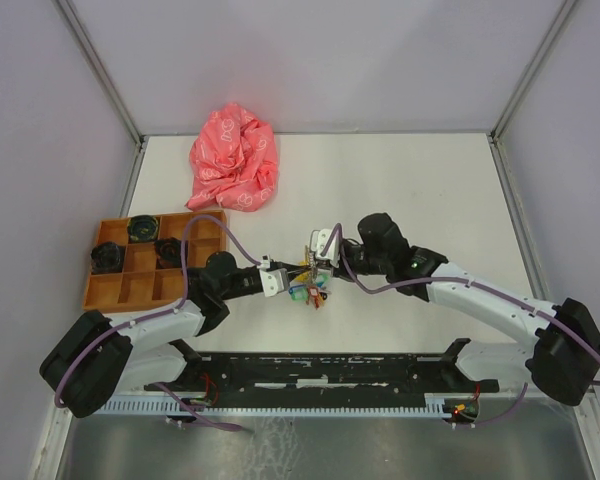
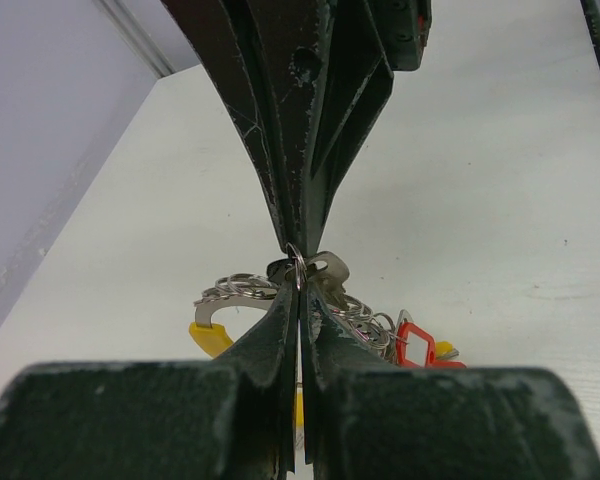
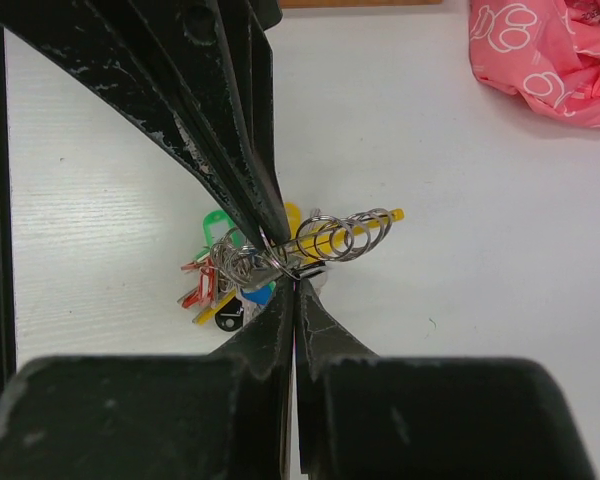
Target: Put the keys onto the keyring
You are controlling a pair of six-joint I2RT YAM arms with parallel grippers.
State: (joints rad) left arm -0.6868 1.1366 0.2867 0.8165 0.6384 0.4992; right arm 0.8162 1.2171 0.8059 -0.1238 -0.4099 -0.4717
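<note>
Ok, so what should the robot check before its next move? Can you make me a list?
1. Left claw shut tight on the keyring: ok.
2. Right claw pinching the rings too: ok.
3. Ring gap open enough for a key: cannot tell, the claw tips hide it.
4. Which keys are already on: cannot tell, the bunch is tangled.
5. Pink cloth and orange tray away from the arms' meeting spot: ok.

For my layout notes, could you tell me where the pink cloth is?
Top view: the pink cloth lies far back on the table, left of centre, just beyond the orange tray.
</note>
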